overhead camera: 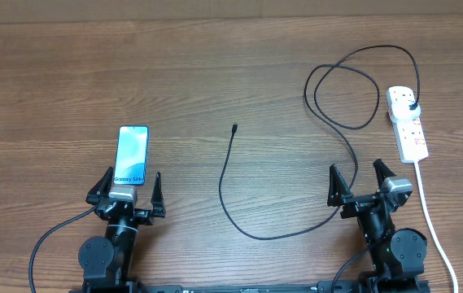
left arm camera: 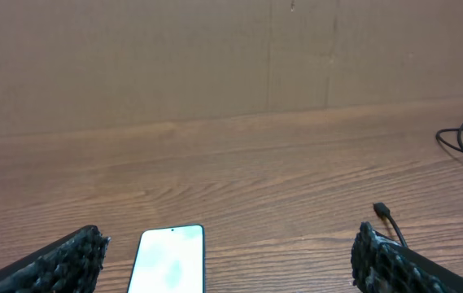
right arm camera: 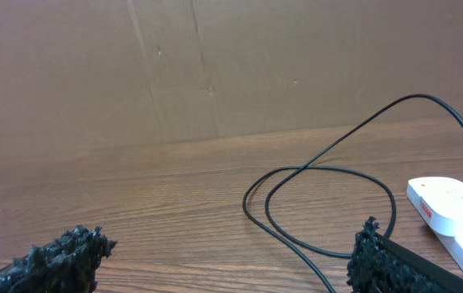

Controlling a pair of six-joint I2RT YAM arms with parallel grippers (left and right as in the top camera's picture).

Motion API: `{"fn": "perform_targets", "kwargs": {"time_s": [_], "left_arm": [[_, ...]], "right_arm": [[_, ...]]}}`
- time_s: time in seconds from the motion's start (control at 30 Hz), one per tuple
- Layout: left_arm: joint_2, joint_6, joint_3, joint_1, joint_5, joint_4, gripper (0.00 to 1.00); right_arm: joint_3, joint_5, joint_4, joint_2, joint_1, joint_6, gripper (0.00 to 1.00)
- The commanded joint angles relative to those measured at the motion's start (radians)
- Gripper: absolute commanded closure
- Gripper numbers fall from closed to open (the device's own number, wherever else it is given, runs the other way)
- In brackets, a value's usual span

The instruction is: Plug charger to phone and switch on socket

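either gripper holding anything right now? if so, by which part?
Nothing held. The left gripper and right gripper are both open and empty. The phone and charger lie ungripped on the table.

The table (overhead camera: 239,57) is matt, smooth brown wood grain, and the wall (left arm camera: 133,57) behind looks like plain cardboard. The phone (overhead camera: 132,153) has a glossy screen, the socket (overhead camera: 408,124) is smooth white plastic, and the charger (overhead camera: 221,183) is a matt black cable. The fingers (left arm camera: 68,259) of the left gripper (left arm camera: 231,240) are black and roughly knobbled.
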Motion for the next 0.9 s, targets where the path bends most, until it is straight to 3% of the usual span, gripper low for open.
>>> {"fn": "perform_targets", "kwargs": {"time_s": [0.0,0.33,0.57,0.87], "left_arm": [[-0.007,0.008,-0.007,0.004,-0.002,0.003,0.00],[-0.007,-0.154,0.001,0.004,-0.001,0.019,0.01],[0.021,-0.157,0.074,0.005,0.009,0.013,0.00],[0.225,-0.120,0.264,0.005,0.009,-0.015,0.00]], "right_arm": [[-0.011,-0.005,0.005,-0.008,0.003,-0.001,0.00],[-0.011,-0.005,0.005,-0.008,0.003,-0.001,0.00],[-0.011,-0.005,0.005,-0.008,0.003,-0.001,0.00],[-0.011,-0.005,0.004,-0.008,0.003,-0.001,0.00]]}}
